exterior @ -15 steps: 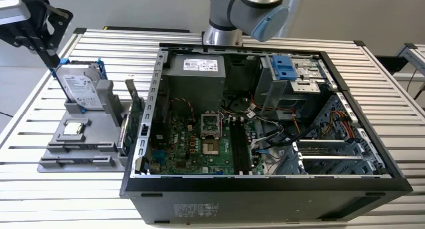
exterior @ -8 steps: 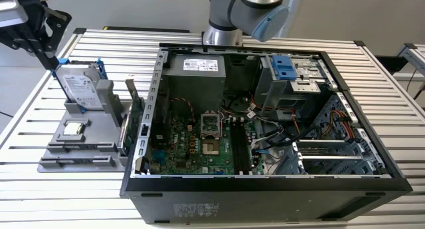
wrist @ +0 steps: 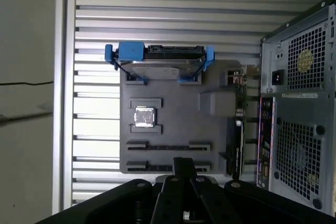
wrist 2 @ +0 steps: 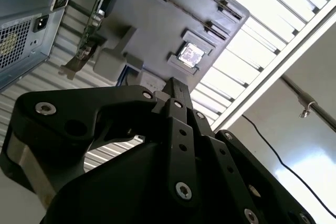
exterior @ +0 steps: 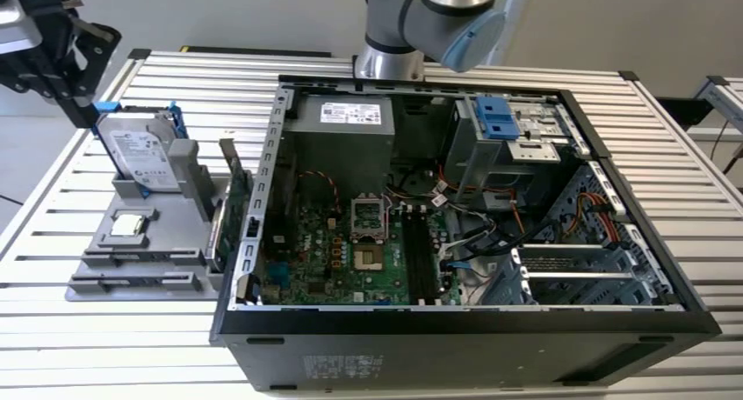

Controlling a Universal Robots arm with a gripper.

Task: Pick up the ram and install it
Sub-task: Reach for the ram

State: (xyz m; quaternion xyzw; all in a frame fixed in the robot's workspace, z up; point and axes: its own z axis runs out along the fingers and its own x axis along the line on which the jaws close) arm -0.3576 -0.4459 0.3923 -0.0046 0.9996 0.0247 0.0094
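Black gripper [wrist: 182, 163], jaws together and empty, hangs near the grey plastic tray [wrist: 173, 124]. I'd judge it best squared along the tray's slots [wrist: 165, 145].

The exterior view shows 1 arm [exterior: 447, 17] over 1 open case [exterior: 465, 335], which stands on 1 slatted table [exterior: 117, 356]. Inside the case lie 1 motherboard [exterior: 337, 252] and 1 power supply [exterior: 343, 126]. Beside the case sits 1 grey tray [exterior: 174, 248], which carries 1 hard drive [exterior: 145, 156], 1 processor [exterior: 130, 226] and 1 expansion card [exterior: 236, 209]. The first wrist view shows 1 gripper [wrist: 182, 163], 2 long slots [wrist: 137, 144] in the tray, and 2 fan grilles [wrist: 303, 59] and 1 power socket [wrist: 276, 77] on the back of the case. The second wrist view shows 1 black cable [wrist 2: 278, 161].
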